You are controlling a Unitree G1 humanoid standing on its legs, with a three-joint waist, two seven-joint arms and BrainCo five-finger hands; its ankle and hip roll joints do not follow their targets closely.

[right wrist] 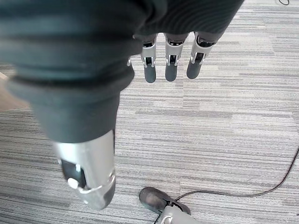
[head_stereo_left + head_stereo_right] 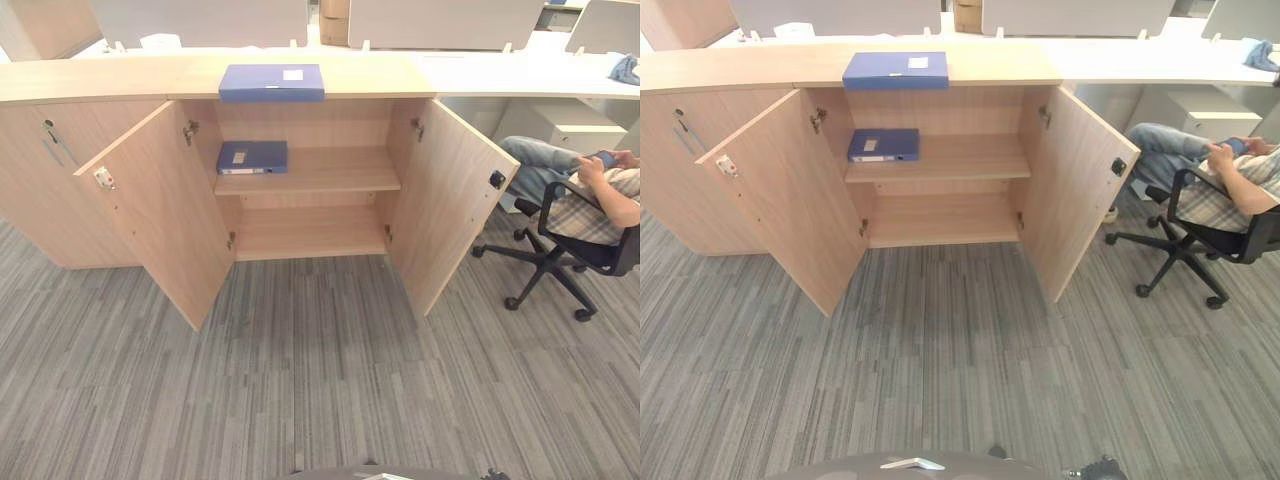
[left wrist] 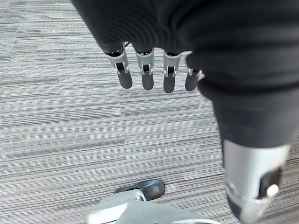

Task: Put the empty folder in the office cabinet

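The left hand (image 3: 154, 28) hangs over the grey carpet (image 3: 56, 126) with its fingers (image 3: 147, 77) straight, slightly apart and holding nothing, and the right hand (image 1: 140, 23) hangs the same way, its fingers (image 1: 171, 67) straight and empty. Far ahead, the wooden cabinet (image 2: 310, 190) stands with both doors swung wide; one blue folder (image 2: 272, 82) lies flat on its top and a second blue folder (image 2: 252, 157) lies at the left of the upper shelf (image 2: 330, 175). To the right, a person (image 2: 590, 185) sits in a black office chair (image 2: 560, 260).

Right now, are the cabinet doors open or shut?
Open: both doors swing outward, showing the shelves and a folder inside.
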